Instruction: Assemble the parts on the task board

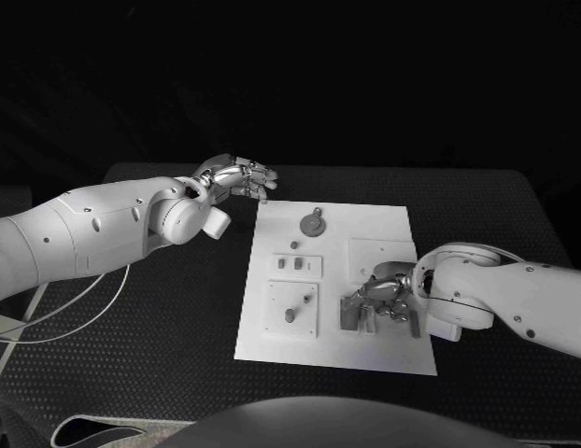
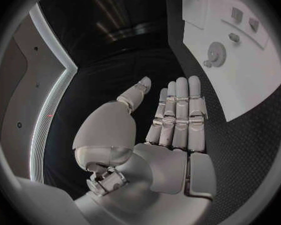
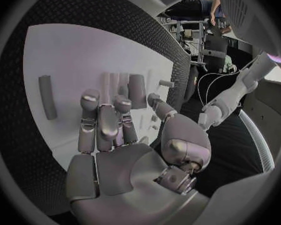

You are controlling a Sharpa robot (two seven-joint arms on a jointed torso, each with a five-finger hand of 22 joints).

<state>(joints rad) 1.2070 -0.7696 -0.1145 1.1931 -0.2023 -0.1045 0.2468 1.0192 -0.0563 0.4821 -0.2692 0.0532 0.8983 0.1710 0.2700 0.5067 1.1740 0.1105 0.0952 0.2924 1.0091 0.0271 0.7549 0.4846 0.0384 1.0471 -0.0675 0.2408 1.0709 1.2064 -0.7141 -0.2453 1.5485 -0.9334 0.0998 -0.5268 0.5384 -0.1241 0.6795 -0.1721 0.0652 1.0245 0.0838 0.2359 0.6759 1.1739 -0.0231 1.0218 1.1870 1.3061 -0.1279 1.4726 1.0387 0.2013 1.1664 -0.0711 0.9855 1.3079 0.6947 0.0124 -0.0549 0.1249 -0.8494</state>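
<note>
The white task board lies in the middle of the black table. A round grey gear-like part sits near its far edge, also seen in the left wrist view. Small pegs stand in a square inset, and another peg stands farther from me. My left hand hovers beyond the board's far left corner, flat and holding nothing. My right hand is low over the board's near right area, fingers stretched toward upright grey pieces. A grey bar lies flat beside them.
Black textured table surrounds the board on all sides. A white cable trails under my left arm at the table's left side. A raised square plate sits on the board just beyond my right hand.
</note>
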